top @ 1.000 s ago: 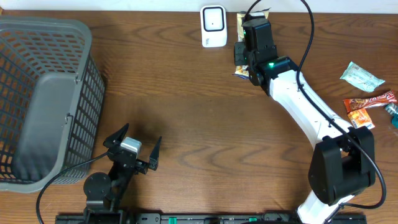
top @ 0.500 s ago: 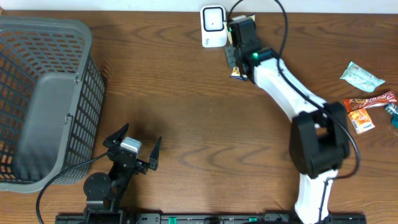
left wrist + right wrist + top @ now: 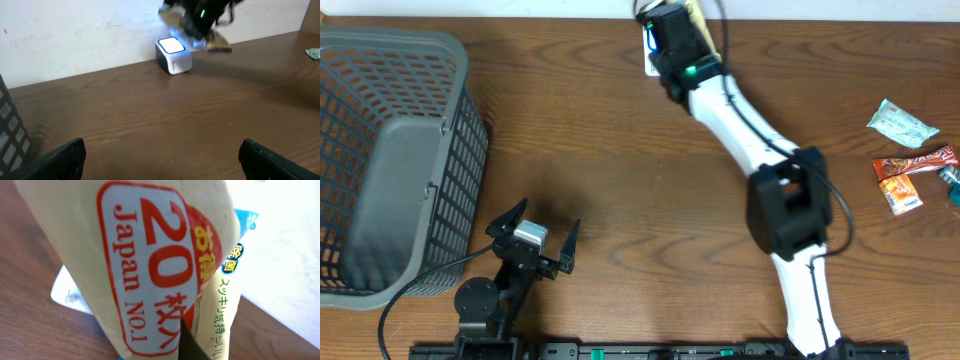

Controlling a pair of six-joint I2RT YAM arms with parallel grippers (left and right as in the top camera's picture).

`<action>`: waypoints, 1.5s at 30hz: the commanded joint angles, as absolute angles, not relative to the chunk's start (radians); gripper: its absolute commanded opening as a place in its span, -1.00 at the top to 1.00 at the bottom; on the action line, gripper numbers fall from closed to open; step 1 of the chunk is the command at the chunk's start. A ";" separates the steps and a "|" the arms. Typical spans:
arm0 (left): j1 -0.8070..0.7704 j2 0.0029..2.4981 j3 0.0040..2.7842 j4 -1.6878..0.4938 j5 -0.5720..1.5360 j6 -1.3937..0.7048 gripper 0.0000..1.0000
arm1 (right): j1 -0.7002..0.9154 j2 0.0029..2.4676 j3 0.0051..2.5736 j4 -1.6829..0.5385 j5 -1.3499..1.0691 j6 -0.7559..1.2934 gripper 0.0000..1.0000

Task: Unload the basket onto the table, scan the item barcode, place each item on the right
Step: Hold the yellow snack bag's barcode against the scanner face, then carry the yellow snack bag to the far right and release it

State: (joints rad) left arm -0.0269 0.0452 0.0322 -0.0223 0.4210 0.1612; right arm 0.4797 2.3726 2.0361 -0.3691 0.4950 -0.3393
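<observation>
1. Far edge of the surface [image 3: 620, 180]: the right claw [image 3: 672, 38], clamped narrow on a cream packet [image 3: 150, 255], holds it just above the white scanner [image 3: 174, 54], whose top face glows. The left claw [image 3: 542, 228] rests wide apart and empty at the near edge, well clear of the work.
2. Missed read: the wrist view shows only the packet's printed front with its red "20" badge. No barcode can be made out, so the code may be turned away from the lit face.
3. Rushed pass: claw and packet show blurred in the left wrist view. A sweep at that pace could cross the scanner too quickly to register.
4. Creased code: the packet looks soft and glossy. A pinch in the wrong place could fold or glare out the bars.
5. Knocked scanner: the claw hangs close over the small, light-looking box. A low pass could shove it towards the wall [image 3: 75, 30] or tip it.
6. Slip: how much of the packet sits between the jaws cannot be told. A shallow hold might let it drop onto the scanner.
</observation>
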 commanded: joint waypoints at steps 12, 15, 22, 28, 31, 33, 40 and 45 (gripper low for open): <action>-0.021 0.044 0.004 -0.039 0.441 0.160 -0.96 | 0.535 2.457 2.173 -0.494 0.951 -0.419 0.99; -0.021 0.044 0.004 -0.039 0.441 0.160 -0.96 | 0.533 2.449 2.229 -0.649 0.993 -0.367 0.98; -0.021 0.044 0.004 -0.039 0.441 0.160 -0.96 | 0.428 2.361 2.271 -1.152 0.846 0.111 0.98; -0.021 0.044 0.004 -0.039 0.441 0.160 -0.95 | 0.197 2.349 2.252 -1.315 0.551 0.250 0.97; -0.021 0.044 0.004 -0.039 0.441 0.160 -0.96 | 0.091 2.349 2.225 -1.331 0.500 0.258 0.98; -0.021 0.044 0.004 -0.039 0.441 0.160 -0.96 | 0.030 2.349 2.199 -1.319 0.480 0.258 0.97; -0.021 0.044 0.004 -0.039 0.441 0.160 -0.95 | -0.160 2.349 2.064 -1.272 0.546 0.392 0.98; -0.021 0.044 0.004 -0.039 0.441 0.160 -0.96 | -0.287 2.330 2.054 -1.268 0.416 0.392 -0.99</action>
State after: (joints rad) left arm -0.0269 0.0452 0.0322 -0.0223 0.4210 0.1612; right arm -0.2184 2.3867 2.0445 -1.2572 0.4824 0.3538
